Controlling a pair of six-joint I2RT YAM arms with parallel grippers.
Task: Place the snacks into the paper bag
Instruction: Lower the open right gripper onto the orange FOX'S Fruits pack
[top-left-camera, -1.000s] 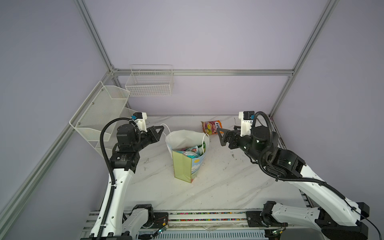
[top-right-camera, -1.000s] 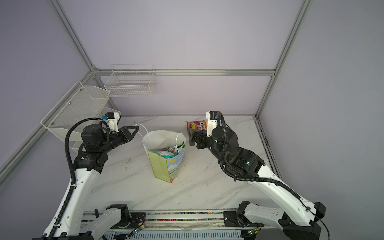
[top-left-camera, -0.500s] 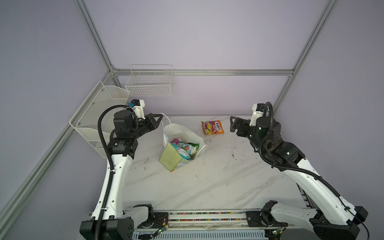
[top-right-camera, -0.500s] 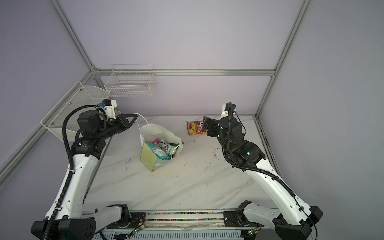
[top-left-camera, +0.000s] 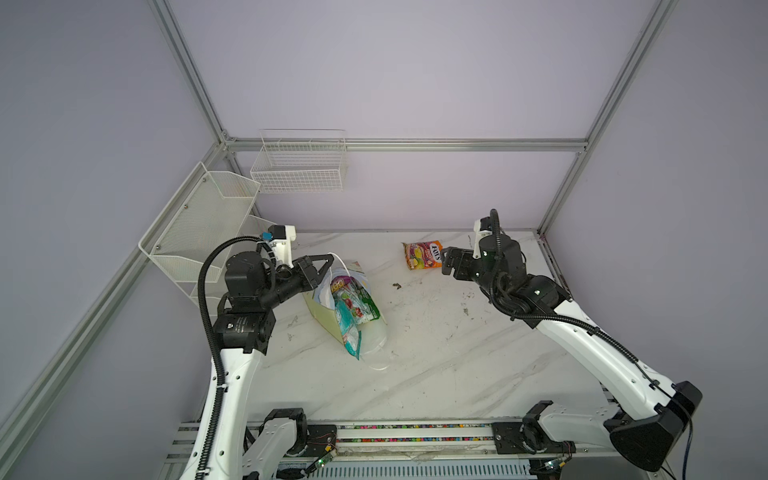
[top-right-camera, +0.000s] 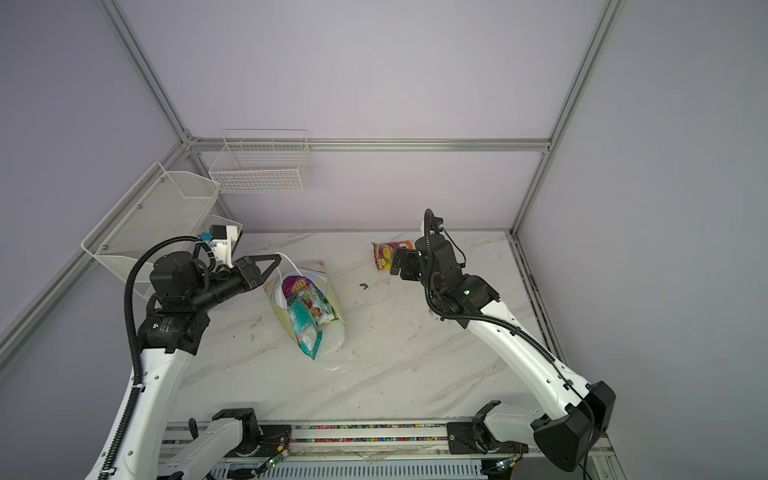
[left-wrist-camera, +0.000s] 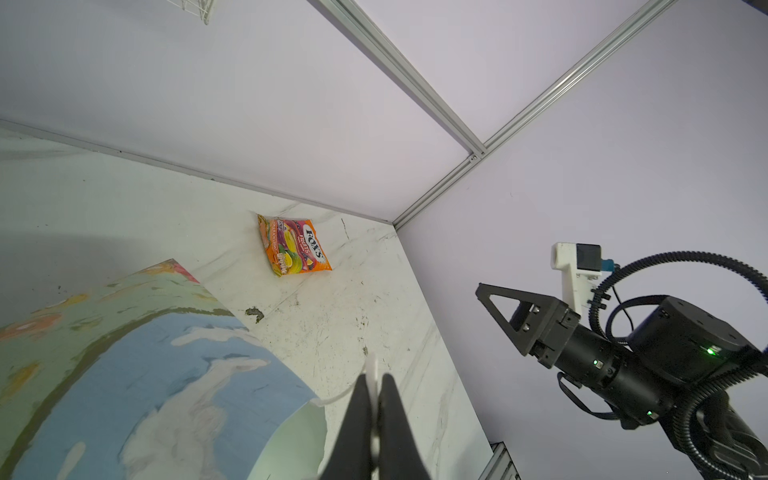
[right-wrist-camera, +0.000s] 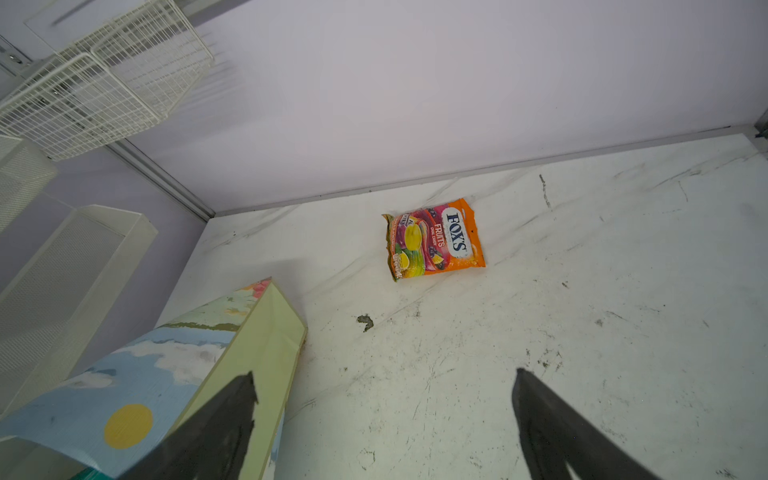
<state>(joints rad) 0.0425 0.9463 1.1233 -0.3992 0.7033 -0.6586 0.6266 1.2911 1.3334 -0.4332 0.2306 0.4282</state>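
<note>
The paper bag (top-left-camera: 322, 318) (top-right-camera: 282, 320) is tipped over left of centre, its white inside facing the camera. A magenta-purple packet (top-left-camera: 338, 286), a green one (top-left-camera: 363, 303) and a teal one (top-left-camera: 347, 328) show in its mouth, and the teal one pokes past the rim. My left gripper (top-left-camera: 330, 259) (left-wrist-camera: 374, 384) is shut on the bag's white cord handle (left-wrist-camera: 371, 365). The orange FOX'S packet (top-left-camera: 422, 255) (right-wrist-camera: 434, 239) lies flat near the back wall. My right gripper (top-left-camera: 446, 262) (right-wrist-camera: 382, 390) hangs open just right of it, holding nothing.
A white wire basket (top-left-camera: 299, 166) hangs on the back wall. White mesh baskets (top-left-camera: 199, 224) line the left wall behind my left arm. A small dark scrap (top-left-camera: 397, 285) lies on the marble table (top-left-camera: 436, 353) between bag and orange packet.
The bag went from upright to tipped over as my left gripper held its handle. My right gripper came down beside the orange packet.
</note>
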